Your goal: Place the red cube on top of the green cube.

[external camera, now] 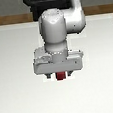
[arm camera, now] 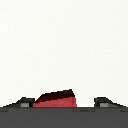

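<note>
The red cube (external camera: 60, 77) sits on the white table just below my hand, near the middle of the exterior view. My gripper (external camera: 59, 74) is lowered over it. In the wrist view the red cube (arm camera: 56, 98) lies between the two fingertips (arm camera: 24, 103), nearer to one of them. A gap shows only on the right side of it. The gripper (arm camera: 64, 103) is open and holds nothing. The green cube is out of view in both frames.
The white table (external camera: 14, 72) spreads to all sides of the arm. A wooden floor strip (external camera: 3, 21) runs along its far edge. The arm's body (external camera: 56, 27) blocks the area behind the hand.
</note>
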Available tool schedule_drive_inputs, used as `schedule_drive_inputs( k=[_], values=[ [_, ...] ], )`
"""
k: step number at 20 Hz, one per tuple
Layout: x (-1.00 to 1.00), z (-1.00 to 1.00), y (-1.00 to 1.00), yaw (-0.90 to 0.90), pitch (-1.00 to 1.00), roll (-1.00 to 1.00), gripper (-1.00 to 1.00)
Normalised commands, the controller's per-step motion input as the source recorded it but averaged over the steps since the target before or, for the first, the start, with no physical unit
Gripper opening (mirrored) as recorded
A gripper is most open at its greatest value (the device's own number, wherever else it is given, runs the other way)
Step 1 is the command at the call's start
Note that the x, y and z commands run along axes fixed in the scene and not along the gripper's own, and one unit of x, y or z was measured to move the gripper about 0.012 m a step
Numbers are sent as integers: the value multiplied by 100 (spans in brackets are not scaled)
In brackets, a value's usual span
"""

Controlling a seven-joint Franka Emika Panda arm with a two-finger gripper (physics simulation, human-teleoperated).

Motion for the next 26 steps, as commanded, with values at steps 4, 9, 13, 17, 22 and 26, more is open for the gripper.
schedule_drive_inputs(
  k=[4, 9, 13, 17, 22, 26],
  values=[
    [0, 0, 0, 0, 0, 0, -100],
    [0, 20, 0, 0, 0, 0, -100],
    [0, 75, 0, 0, 0, 0, -100],
    [0, 100, 0, 0, 0, 0, -100],
    [0, 40, -40, 0, 0, 0, -100],
    [0, 0, -100, 0, 0, 0, -100]
  ],
)
